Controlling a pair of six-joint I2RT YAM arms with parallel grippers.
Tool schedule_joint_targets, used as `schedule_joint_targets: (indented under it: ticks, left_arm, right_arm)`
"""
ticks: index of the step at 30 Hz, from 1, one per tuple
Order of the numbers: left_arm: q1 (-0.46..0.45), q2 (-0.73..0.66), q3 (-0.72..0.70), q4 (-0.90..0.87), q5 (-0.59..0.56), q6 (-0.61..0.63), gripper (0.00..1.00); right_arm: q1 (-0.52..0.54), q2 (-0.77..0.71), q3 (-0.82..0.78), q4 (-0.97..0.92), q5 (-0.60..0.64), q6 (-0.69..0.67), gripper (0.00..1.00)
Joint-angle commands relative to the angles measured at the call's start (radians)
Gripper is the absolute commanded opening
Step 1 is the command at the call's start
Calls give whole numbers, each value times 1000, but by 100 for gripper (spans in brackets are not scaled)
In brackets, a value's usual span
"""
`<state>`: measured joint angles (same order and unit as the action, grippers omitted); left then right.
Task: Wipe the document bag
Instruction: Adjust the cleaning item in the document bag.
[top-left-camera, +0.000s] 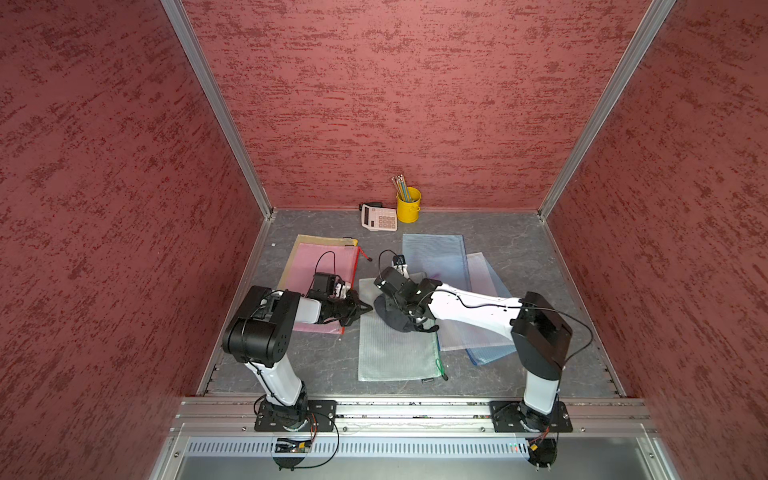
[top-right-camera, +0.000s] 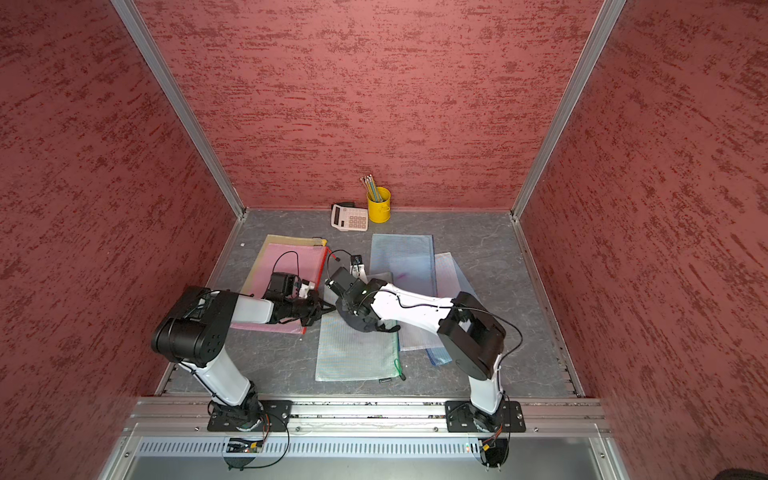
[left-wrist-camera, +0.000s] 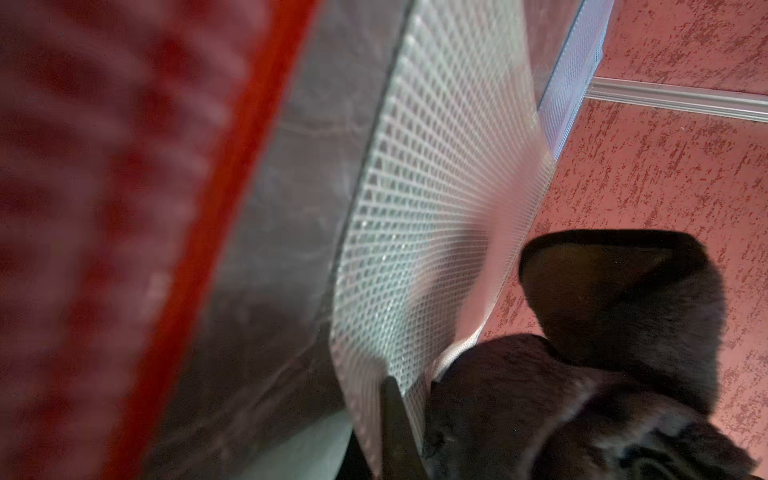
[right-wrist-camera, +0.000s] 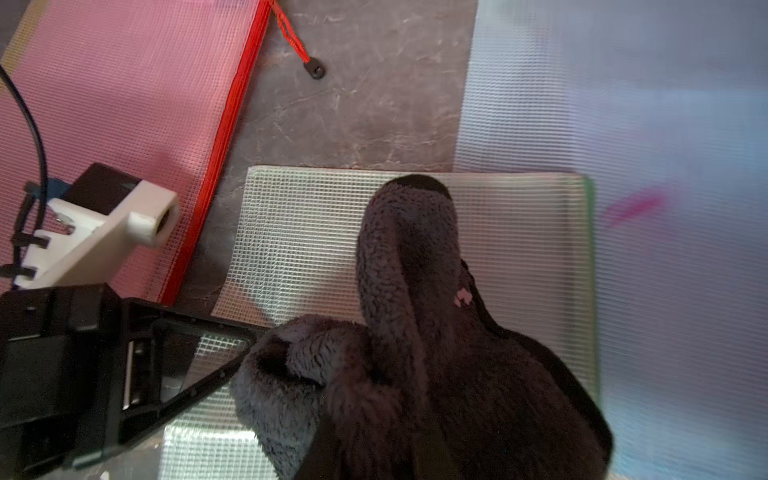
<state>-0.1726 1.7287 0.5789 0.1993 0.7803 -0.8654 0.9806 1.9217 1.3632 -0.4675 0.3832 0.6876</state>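
Observation:
The document bag (top-left-camera: 395, 357) (top-right-camera: 353, 357) is a clear mesh pouch with a green zip, lying flat mid-table. A dark fluffy cloth (top-left-camera: 388, 316) (top-right-camera: 353, 320) (right-wrist-camera: 407, 291) is bunched on its far part. My right gripper (top-left-camera: 401, 318) (right-wrist-camera: 374, 453) is shut on the cloth from above, its fingertips buried in the pile. My left gripper (top-left-camera: 368, 309) (top-right-camera: 332, 308) (left-wrist-camera: 395, 424) is rolled on its side and shut on the bag's left edge (left-wrist-camera: 436, 208), right beside the cloth (left-wrist-camera: 623, 311). Mesh shows through the left gripper's finger frame (right-wrist-camera: 199, 361).
A pink bag with a red zip (top-left-camera: 328, 266) lies on a yellow one under my left arm. Blue and clear bags (top-left-camera: 436, 257) overlap under my right arm. A calculator (top-left-camera: 379, 217) and a yellow pencil cup (top-left-camera: 408, 205) stand at the back wall.

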Motion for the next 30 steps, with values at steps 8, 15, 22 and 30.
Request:
schedule_joint_targets:
  ticks: [8,15,22,30]
  left_arm:
    - [-7,44,-17,-9,-61,-25,0]
    - [-7,51,-6,-11,-58,-30,0]
    - [-7,28,10,-53,-64,-14,0]
    - [-7,46,7,-41,-58,-13,0]
  right_arm:
    - [99,-64,-340,275,-132,11,52]
    - [97,-83,-323,340,-116,-49,67]
    - [79,-219,-286,289,-82,-129,79]
    - [100,-171,-326,266,-206,-112,96]
